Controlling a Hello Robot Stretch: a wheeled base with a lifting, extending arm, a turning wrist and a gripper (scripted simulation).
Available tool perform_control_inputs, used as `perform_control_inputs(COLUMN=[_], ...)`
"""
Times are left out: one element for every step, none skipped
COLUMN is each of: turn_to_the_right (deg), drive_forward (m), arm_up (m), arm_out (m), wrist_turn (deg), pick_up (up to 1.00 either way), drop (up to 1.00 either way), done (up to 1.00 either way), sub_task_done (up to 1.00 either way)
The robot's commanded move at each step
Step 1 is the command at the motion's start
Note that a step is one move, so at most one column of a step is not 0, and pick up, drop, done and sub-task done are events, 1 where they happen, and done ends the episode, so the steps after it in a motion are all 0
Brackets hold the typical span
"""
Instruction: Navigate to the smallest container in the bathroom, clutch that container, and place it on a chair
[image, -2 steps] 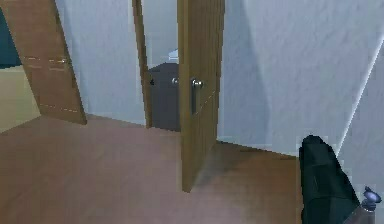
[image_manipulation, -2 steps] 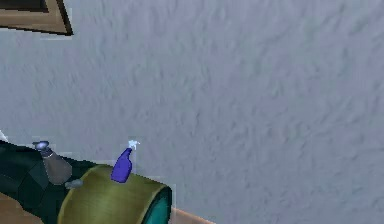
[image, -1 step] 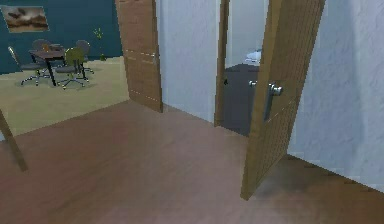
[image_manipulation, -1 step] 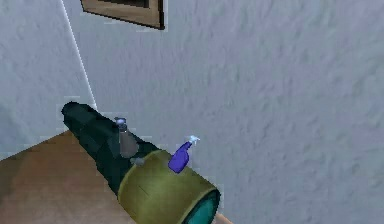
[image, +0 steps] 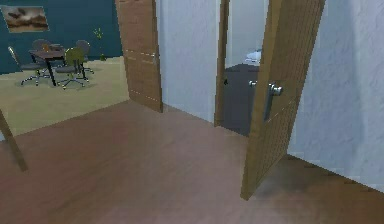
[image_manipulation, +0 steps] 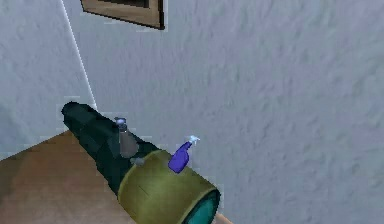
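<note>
A dark arm bar crosses the arm side view's lower part, from an olive, teal-ended cylinder (image_manipulation: 165, 192) up to the left. The gripper (image_manipulation: 78, 116) is the dark body at its far end, and I cannot make out its fingers. A small purple-blue spray bottle (image_manipulation: 181, 157) shows against the white wall just above the bar, clear of the floor. I cannot tell whether the gripper holds anything. In the forward view, office chairs (image: 72, 65) stand around a dark table (image: 48, 48) in the far room at the left.
An open wooden door (image: 280, 90) with a metal handle stands close at the forward view's right. Beside it a doorway shows a dark floor (image: 238, 95). Another wooden door (image: 140, 50) flanks the opening to the carpeted room. Brown floor (image: 130, 170) lies ahead. A framed picture (image_manipulation: 125, 10) hangs on the wall.
</note>
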Motion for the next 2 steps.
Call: perform_control_inputs(turn_to_the_right=[0.0, 0.0], drive_forward=[0.00, 0.00], arm_up=[0.06, 0.00], arm_out=[0.00, 0.48], wrist_turn=[0.0, 0.0], pick_up=[0.00, 0.00], drop=[0.00, 0.00], done=[0.00, 0.00], sub_task_done=[0.00, 0.00])
